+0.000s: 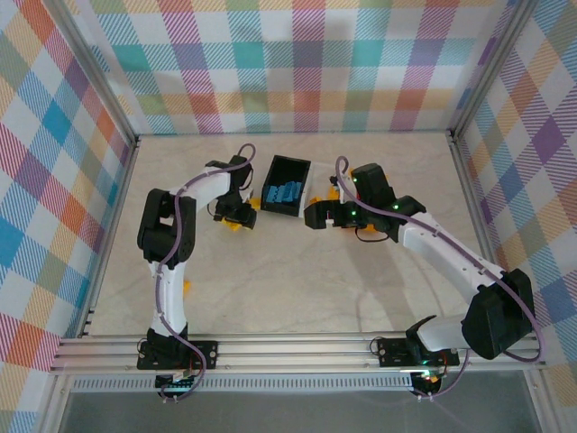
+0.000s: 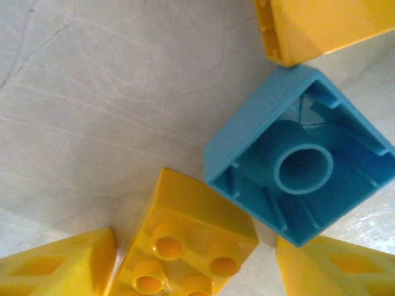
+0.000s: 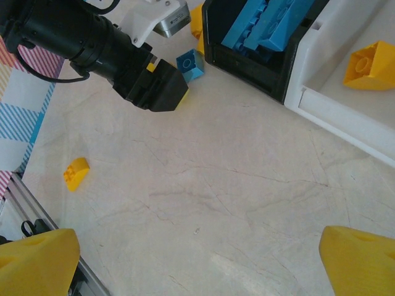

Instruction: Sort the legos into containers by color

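Fingertips (image 3: pixel 37 262) half cut off, left gripper (image 2: pixel 197 265) gapes by upturned blue lego (image 2: pixel 299 157); right gripper (image 3: pixel 197 260) gapes empty

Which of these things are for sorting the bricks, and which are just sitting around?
For the job: black bin holding blue bricks; white bin with a yellow brick; loose blue brick and yellow sloped brick on the table.
Just there: purple cables; metal rail; checked walls.

Table: pale marbled tabletop (image 1: pixel 361 289)
Bins: black bin (image 3: pixel 247 61) set against white bin (image 3: pixel 336 114)
Loose bricks: upturned blue brick (image 2: pixel 299 157) just beside yellow brick (image 2: pixel 191 246)
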Robot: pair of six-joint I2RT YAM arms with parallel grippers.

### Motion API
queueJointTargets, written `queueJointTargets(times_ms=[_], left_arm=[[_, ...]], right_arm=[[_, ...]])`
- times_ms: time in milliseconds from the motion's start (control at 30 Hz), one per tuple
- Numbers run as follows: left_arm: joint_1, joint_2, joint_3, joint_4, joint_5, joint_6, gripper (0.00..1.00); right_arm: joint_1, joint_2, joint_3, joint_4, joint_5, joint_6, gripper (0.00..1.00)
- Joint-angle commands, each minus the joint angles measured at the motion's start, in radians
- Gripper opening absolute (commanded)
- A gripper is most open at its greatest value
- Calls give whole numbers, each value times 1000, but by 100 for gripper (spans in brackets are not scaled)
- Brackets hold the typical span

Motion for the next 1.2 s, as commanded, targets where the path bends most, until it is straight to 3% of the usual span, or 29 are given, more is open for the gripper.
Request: queueJointTargets(times_ms=[0, 200, 267, 533, 633, 767, 933, 1167], left_arm=[[14, 15, -31, 11, 19, -2, 62], [14, -29, -83, 13, 26, -25, 34], [14, -63, -116, 14, 28, -39, 29], [14, -263, -192, -51, 80, -153, 28], [12, -374, -187, -67, 202, -261, 28], [-18, -476, -163, 46, 395, -412, 29], [-104, -393, -25, 165, 474, -535, 30], [-217, -72, 357, 122, 456, -572, 30]], right_arm=[[11, -3, 22, -18, 7, 5, 99], [20, -3, 22, -17, 15, 14, 99], [25, -3, 21, -12, 16, 18, 99], [28, -16, 3, 2, 48, 19, 100], [21, -40, 2, -5, 108, 8, 100], [-8, -116, -26, 24, 213, 30, 100], [-90, -205, -72, 14, 260, 120, 96], [-99, -290, -121, -47, 214, 117, 96]])
